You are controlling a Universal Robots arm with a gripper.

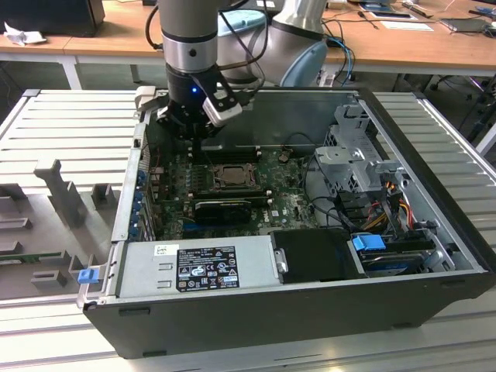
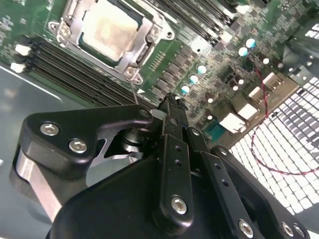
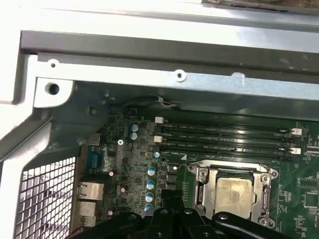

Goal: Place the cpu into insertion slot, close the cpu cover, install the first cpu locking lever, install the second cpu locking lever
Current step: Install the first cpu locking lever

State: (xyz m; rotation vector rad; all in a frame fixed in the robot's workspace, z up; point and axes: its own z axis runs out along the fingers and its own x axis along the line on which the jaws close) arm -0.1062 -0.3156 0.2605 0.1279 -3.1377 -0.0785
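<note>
Second wrist view puts the gripper (image 2: 171,107) nearest, its jaws clenched tip to tip with nothing visible between them. It hangs over the green motherboard (image 2: 199,55), close to one corner of the socket. A thin metal rod (image 2: 133,93) runs from that corner toward the jaw tips. I take it for a locking lever, though I cannot tell whether the jaws touch it.

Just beyond, the cpu (image 2: 110,31) lies flat in the insertion slot (image 1: 211,177), pale top upward. The cpu cover (image 3: 202,189) appears folded down around the cpu, with its window framing the chip. So seating and covering look done, and the work seems to be at the levers.

To do this well, the clenched jaws should bear on the rod's free end only. They should push it down and sideways under its catch in one smooth sweep. They should stay off the chip's top, the row of capacitors (image 3: 149,184) and the memory slots (image 3: 224,134) next to the socket.

In the exterior view the arm (image 1: 190,39) comes down almost vertically into the open computer case (image 1: 256,325). Its wrist points down over the board's far corner on the exterior view's left, just behind the socket. Farther off are the power supply (image 1: 201,267), the ribbed surface (image 1: 62,132) and wooden desks (image 1: 77,39).
</note>
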